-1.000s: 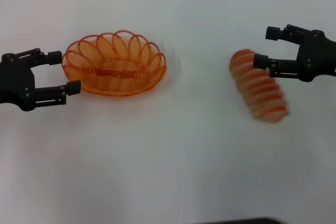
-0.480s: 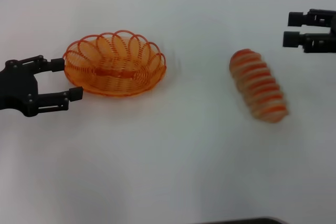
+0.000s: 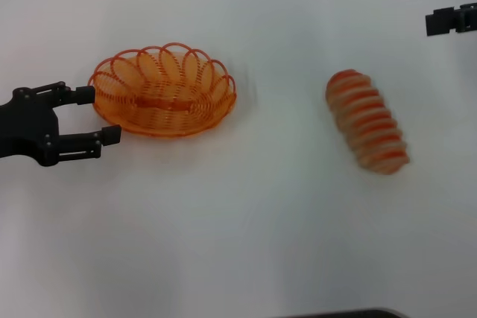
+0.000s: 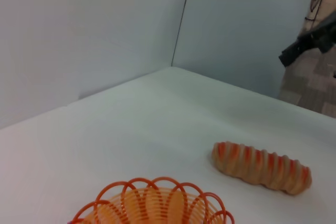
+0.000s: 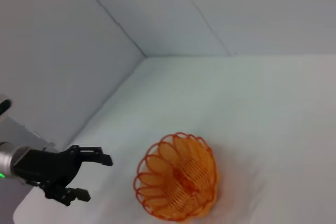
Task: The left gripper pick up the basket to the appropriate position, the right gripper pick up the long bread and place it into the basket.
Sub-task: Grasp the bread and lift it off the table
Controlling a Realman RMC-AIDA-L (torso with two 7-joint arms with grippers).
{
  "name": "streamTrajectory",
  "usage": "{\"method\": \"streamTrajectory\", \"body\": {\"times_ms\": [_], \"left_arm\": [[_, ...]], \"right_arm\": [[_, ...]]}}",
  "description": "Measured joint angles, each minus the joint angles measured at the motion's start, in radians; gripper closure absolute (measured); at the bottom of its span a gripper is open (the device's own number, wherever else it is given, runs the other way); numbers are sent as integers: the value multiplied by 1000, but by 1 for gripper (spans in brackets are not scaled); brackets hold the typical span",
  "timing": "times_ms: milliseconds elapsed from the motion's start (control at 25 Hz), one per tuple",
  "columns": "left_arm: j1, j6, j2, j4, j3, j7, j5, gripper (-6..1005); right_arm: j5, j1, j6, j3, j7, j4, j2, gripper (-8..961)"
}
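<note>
Basket (image 3: 162, 102) beside parted left pincer (image 3: 99, 115)

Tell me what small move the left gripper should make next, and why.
Probably ease the left gripper a little farther toward the basket and close on its rim. Its fingers stand open just short of the basket's near edge and do not look closed on the wire. The long bread lies apart on the table, and the right gripper is far off at the edge.

Lying flat beyond the basket (image 4: 152, 205), apart from it: the long bread (image 4: 261, 167), nothing gripping it.
</note>
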Motion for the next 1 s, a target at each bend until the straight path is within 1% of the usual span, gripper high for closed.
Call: {"method": "streamTrajectory", "body": {"times_ms": [80,200,320,480,640,760,1000], "left_arm": [[-6,-8,1,-5,0,0,6,157],[-11,-12,1,-8,1,-2,7,157],[-15,-15,2,-8,1,-3,7,157],[-19,-19,2,-12,2,-3,7,157],[-21,-19,5,-12,2,-2,7,158],[-23,-19,6,-12,2,-2,7,158],[-27,-19,6,-10,2,-3,7,158]], "right_arm": [[-41,27,6,0,67,-2,-8,124],[-118,74,19,-2,184,-4,-10,127],[-196,120,31,-18,260,-4,-3,128],[-294,178,55,-64,331,-4,5,130],[-405,238,79,-138,399,-3,23,132],[-484,286,91,-192,443,1,42,133],[-574,360,137,-309,524,14,78,130]]}}
